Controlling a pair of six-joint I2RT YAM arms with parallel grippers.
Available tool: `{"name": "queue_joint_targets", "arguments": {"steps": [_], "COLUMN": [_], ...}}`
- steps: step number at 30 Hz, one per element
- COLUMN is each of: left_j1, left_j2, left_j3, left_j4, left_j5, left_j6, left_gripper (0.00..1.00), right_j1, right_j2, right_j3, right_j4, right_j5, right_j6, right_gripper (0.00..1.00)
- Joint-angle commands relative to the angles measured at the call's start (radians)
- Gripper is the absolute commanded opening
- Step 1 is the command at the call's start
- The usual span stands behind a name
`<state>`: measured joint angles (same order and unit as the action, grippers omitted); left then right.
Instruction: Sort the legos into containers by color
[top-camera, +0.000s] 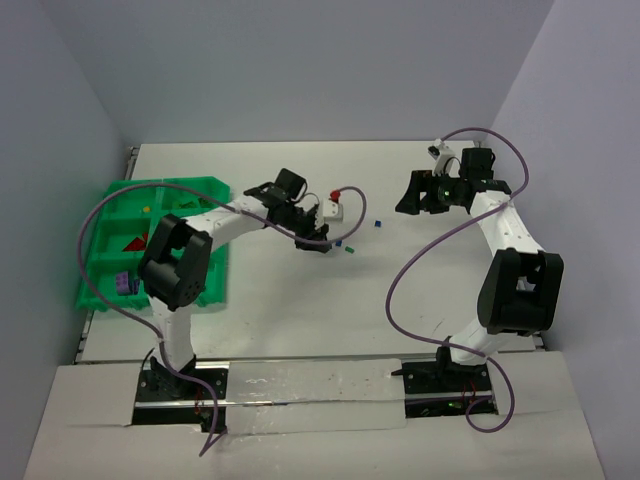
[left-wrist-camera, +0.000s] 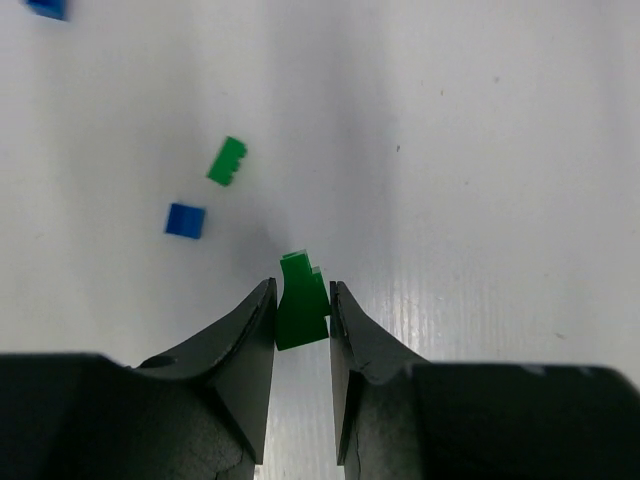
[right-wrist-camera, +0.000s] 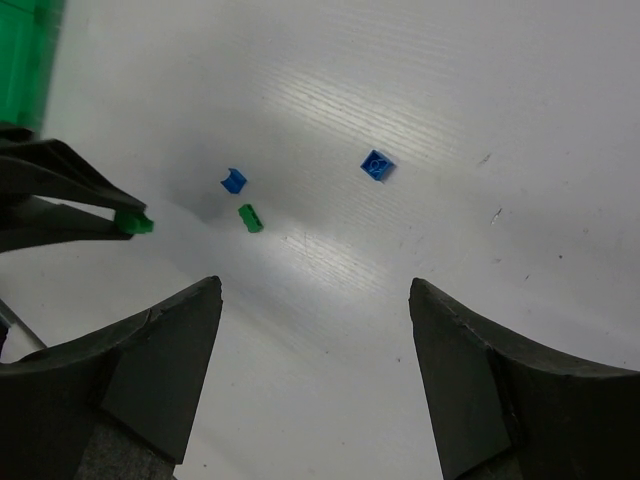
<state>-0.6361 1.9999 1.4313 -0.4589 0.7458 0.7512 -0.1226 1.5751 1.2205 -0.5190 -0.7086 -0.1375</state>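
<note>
Overhead view: the left arm reached from the lower left of the frame toward the middle of the white table (top-camera: 300, 320). The left gripper (top-camera: 318, 240) sat low, just left of a small scatter of bricks. The right gripper (top-camera: 408, 195) hung right of centre, pointing left toward the same scatter. The green tray (top-camera: 100, 225) lay at the left edge, well apart from the scatter and partly hidden by the left arm. In it, a red piece (top-camera: 133, 243) showed in a middle bin and purple pieces (top-camera: 122, 284) in a bin lower down.

Left wrist view: the left gripper was clamped on the held green brick (left-wrist-camera: 300, 305), one finger pressed to each side. That brick was clear of the table. Up and left of it lay the loose green brick (left-wrist-camera: 228, 161). Just below that lay the first blue brick (left-wrist-camera: 185, 220), near it but not touching. The second blue brick (left-wrist-camera: 48, 8) was cut off by the upper left corner.

Right wrist view: the right gripper (right-wrist-camera: 313, 290) hung above the table with its fingers spread wide and nothing between them. The first blue brick and the loose green brick lay left of centre, and the second blue brick sat alone to their right. At the left edge, dark fingers pinched the held green brick. A blurred strip of the green tray filled the upper left corner.
</note>
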Motion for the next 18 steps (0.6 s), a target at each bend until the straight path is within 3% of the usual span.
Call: {"name": "queue_joint_targets", "arguments": {"steps": [1,10,18], "left_j1": [0.091,0.360,0.542], "left_j2": [-0.131,-0.261,-0.318], "left_j3": [0.004,0.010,0.005], "left_j4": [0.028,0.000,-0.036], "left_j5": [0.106,0.063,-0.077], "left_j6": [-0.147,-0.374,-0.425], "left_gripper": [0.13,0.06,0.05], "right_j1": [0.011,0.082,0.119], "right_j2": [0.005,0.036,0.084], "right_j3": [0.004,0.047,0.105], "right_j4": [0.041,0.030,0.017], "right_j5": [-0.015,0.052,0.116], "right_j6": [0.004,-0.019,-0.057], "right_gripper": [0.83,0.83,0.83]}}
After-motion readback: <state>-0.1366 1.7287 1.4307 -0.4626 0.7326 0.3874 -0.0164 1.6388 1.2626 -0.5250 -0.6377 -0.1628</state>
